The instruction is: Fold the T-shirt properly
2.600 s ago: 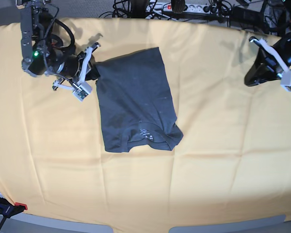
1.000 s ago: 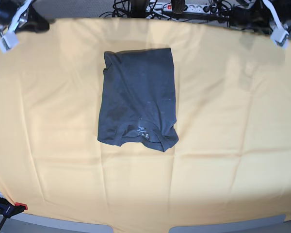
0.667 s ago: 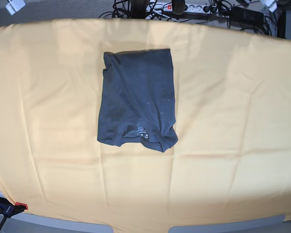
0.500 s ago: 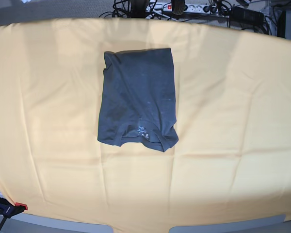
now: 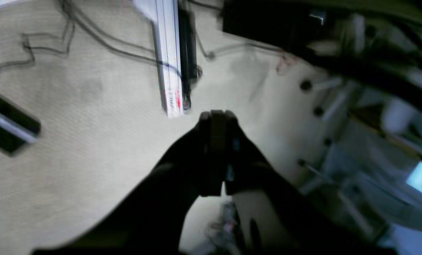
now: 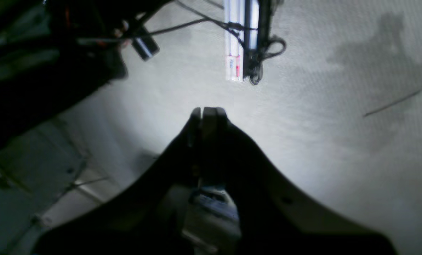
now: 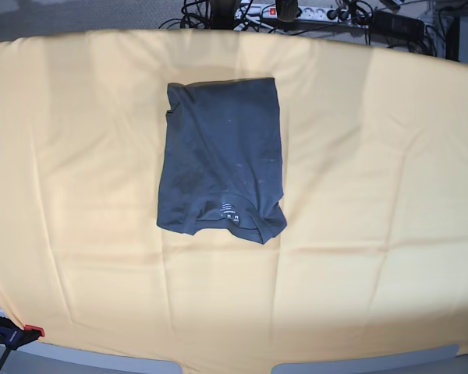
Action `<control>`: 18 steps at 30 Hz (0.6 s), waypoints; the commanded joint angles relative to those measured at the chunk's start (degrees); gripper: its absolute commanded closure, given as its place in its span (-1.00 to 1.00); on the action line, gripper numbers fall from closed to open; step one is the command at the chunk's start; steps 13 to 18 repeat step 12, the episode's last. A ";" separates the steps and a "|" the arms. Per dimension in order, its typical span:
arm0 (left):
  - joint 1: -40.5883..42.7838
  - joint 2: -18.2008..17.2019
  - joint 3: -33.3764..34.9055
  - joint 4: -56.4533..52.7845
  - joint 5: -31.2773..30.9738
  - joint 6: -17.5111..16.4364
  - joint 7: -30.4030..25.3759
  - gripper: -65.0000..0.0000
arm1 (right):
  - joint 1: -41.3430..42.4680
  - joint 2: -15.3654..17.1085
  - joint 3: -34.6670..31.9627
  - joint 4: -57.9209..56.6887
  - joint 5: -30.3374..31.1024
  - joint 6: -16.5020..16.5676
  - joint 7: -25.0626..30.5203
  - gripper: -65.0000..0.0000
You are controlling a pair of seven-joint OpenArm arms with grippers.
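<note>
On base I only get the T-shirt, folded into a narrow rectangle, lying flat on the yellow tablecloth a bit left of centre toward the far edge, neck label facing me; no arms in that view. Wrist cams show what base misses: left gripper and right gripper both pinched closed, holding nothing, each aimed at pale floor with cables and a white power strip.

The T-shirt label print is too small to read, left wrist view motion-blurred
</note>
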State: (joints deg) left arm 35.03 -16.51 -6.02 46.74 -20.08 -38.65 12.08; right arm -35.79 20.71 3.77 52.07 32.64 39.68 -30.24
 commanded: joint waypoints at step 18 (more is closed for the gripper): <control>-14.08 8.61 16.94 -18.93 16.74 31.04 -16.59 1.00 | 9.94 -9.03 -9.38 -8.33 -26.60 -23.37 11.89 1.00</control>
